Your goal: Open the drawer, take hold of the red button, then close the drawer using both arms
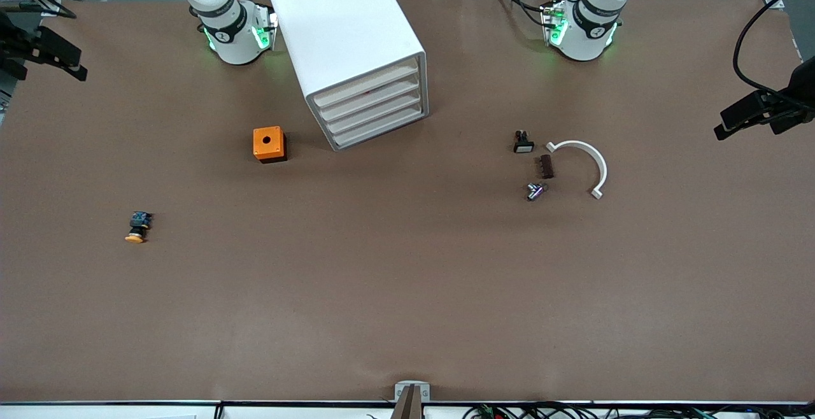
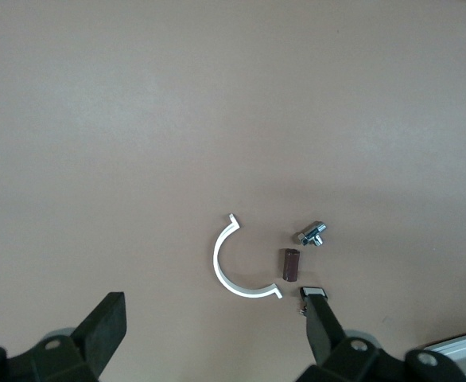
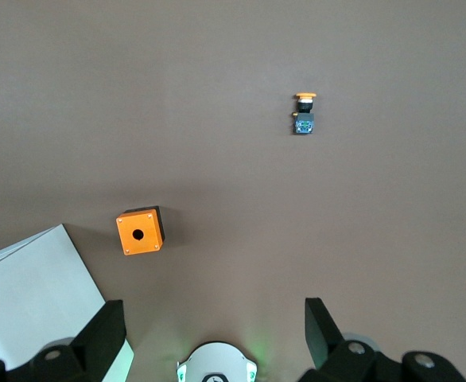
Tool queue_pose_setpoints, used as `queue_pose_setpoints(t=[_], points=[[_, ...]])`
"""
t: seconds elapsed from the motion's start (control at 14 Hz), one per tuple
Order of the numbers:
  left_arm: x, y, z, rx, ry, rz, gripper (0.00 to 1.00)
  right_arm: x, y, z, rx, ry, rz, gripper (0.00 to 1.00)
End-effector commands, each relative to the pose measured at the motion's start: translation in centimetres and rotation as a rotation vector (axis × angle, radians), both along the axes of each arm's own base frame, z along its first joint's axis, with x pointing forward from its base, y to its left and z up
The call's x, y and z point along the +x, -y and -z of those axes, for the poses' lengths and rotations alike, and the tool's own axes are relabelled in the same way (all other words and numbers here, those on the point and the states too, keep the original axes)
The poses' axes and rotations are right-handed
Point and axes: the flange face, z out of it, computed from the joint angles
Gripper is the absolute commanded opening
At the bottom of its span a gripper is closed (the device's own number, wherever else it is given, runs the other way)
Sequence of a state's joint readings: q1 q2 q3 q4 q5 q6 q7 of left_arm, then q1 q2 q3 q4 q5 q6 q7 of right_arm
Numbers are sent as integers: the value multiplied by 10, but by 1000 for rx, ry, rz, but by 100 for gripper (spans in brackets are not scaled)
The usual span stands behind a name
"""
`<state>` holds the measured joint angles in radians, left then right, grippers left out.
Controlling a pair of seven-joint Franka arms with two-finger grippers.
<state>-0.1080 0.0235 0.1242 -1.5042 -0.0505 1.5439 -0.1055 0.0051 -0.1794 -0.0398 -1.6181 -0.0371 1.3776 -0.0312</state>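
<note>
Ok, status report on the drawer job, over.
Both pincers open, high over the table, left pincer, right pincer. Top drawer shut, untouched. Red button unseen. Nothing blocking the drawer front.

The cabinet [image 3: 34,302] is cut off at the right wrist view's edge — only a corner is shown. A faint red speck is glimpsed in the top drawer [image 1: 367,87], too small to be identified. Both arms' upper links are cropped from the front view, and the small metal part [image 1: 535,191] can be made out.
</note>
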Motion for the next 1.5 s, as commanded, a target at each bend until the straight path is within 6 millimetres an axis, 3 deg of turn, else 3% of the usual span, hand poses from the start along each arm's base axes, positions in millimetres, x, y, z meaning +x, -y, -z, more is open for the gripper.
queue_pose_setpoints(t=[0.0,0.29,0.5,0.64,0.79,0.93,1.07,1.43], points=[[-3,1,-3,10,-21,6,100,-2,-2,4,-3,6,5,100],[-1,-2,2,10,-30,-6,100,-1,0,1,7,15,7,100],[-3,-1,10,11,-70,-10,100,-2,-10,-1,20,19,-5,100],[9,3,33,13,-108,-6,100,-5,-11,-1,22,5,-5,100],[24,9,64,17,-159,-2,100,-10,-4,-15,53,-4,6,100],[39,21,98,-4,-207,-51,100,-11,-8,-15,83,-11,3,100],[51,49,129,-21,-251,-145,100,-12,-14,-15,82,-15,-7,100],[65,98,192,-102,-406,-411,100,-11,-7,-15,77,-14,-9,100]])
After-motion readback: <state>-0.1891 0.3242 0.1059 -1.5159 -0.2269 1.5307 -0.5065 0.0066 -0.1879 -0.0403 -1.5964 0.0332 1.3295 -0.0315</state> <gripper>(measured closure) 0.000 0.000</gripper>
